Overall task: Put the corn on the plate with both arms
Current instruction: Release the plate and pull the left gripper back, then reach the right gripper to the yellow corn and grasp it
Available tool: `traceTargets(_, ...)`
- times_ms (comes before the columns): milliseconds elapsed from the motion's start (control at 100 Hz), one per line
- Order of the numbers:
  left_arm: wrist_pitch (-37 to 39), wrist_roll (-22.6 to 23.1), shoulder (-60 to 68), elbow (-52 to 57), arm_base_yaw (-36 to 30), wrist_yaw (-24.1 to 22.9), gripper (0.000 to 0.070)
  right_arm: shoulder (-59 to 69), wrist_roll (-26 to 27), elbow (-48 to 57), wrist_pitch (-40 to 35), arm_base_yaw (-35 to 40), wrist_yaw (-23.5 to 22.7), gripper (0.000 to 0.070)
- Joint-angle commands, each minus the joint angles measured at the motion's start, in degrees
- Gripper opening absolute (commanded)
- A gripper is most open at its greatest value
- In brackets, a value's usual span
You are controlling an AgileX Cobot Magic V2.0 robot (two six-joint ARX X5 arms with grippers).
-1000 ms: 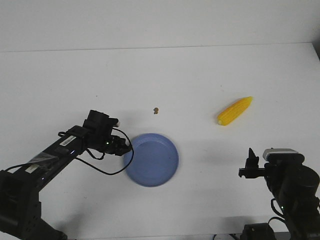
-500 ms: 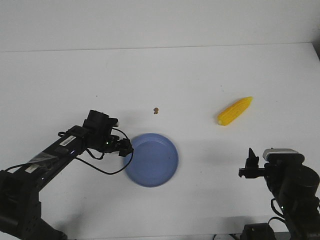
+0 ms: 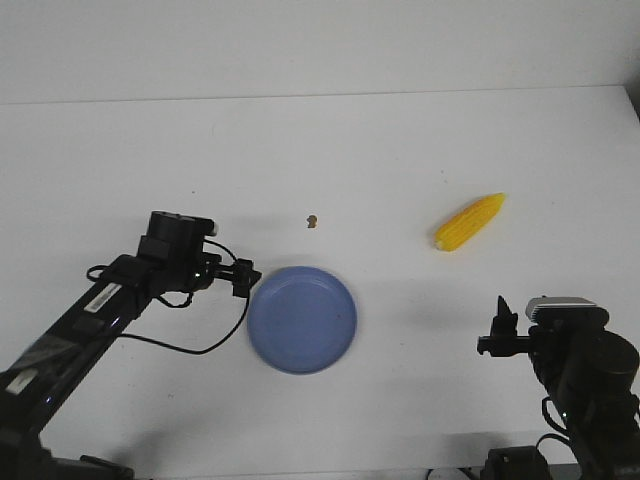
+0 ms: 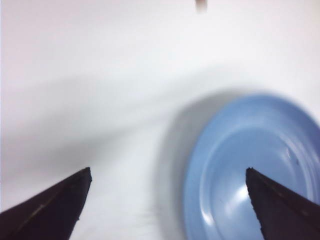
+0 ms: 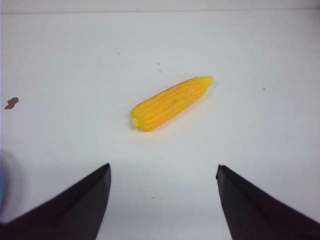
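Observation:
The yellow corn (image 3: 469, 222) lies on the white table at the right, its tapered end pointing away to the right. In the right wrist view the corn (image 5: 170, 102) lies ahead of my open, empty right gripper (image 5: 163, 169). That gripper (image 3: 499, 330) sits near the front right, well short of the corn. The blue-lavender plate (image 3: 303, 319) sits at the front centre, empty. My left gripper (image 3: 243, 279) is open and empty just off the plate's left rim. In the left wrist view the plate (image 4: 250, 165) is blurred, with one fingertip (image 4: 272, 197) over it.
A tiny brown speck (image 3: 312, 220) lies on the table behind the plate; it also shows in the right wrist view (image 5: 11, 103). The table's far edge (image 3: 320, 95) runs across the back.
My left gripper has let go of the plate's left rim, opened and drawn back to the left. The plate has settled slightly. The right arm and corn have not moved.

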Motion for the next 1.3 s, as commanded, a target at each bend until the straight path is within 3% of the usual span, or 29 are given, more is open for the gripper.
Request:
traceTargets(0, -0.15, 2.1, -2.54, 0.59, 0.37, -2.58, 0.0631, 0.04, 0.37, 1.07, 0.72, 0.07, -0.04, 0.0449)
traceTargets(320, -6.45, 8.81, -16.98, 0.59, 3.76, -13.62, 0.0631, 0.04, 0.37, 1.07, 0.68, 0.07, -0.07, 0.0449)
traceTargets(600, -11.54, 11.28, -24.28, 0.59, 4.74, -17.88, 0.0631, 0.04, 0.37, 1.07, 0.68, 0.07, -0.07, 0.0449)
traceTargets(1090, -12.04, 10.95, -25.55, 0.59, 4.76, -17.9, 0.063, 0.04, 0.52, 1.07, 1.68, 0.07, -0.09, 0.045)
traceTargets(1290, -12.11, 10.6, -25.55, 0.59, 4.76, -17.9, 0.063, 2.21, 4.79, 1.18, 5.14, 0.07, -0.24, 0.048)
